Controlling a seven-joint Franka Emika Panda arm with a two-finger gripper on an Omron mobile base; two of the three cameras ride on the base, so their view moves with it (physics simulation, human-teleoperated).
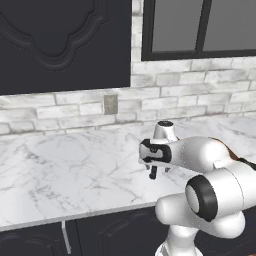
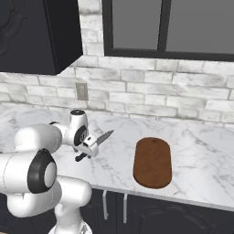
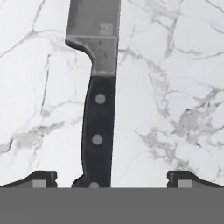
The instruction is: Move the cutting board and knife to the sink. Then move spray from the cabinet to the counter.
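The knife-pickup step is judged in hand: the fully open, empty end effector (image 3: 112, 180) is poised above the knife (image 3: 97, 94) lying on the counter (image 3: 175, 65), left of the cutting board (image 2: 152, 162); descent and closure on the black handle are called for next.

- The light is bright and even all over.
- The white table (image 1: 75, 165) shows no glare.
- Shadows are very faint.
- Everything looks a little soft.

whitewashed brick wall (image 2: 137, 87), dark-framed window (image 2: 164, 27), wall outlet (image 1: 110, 104), carved dark cabinet (image 1: 65, 45)
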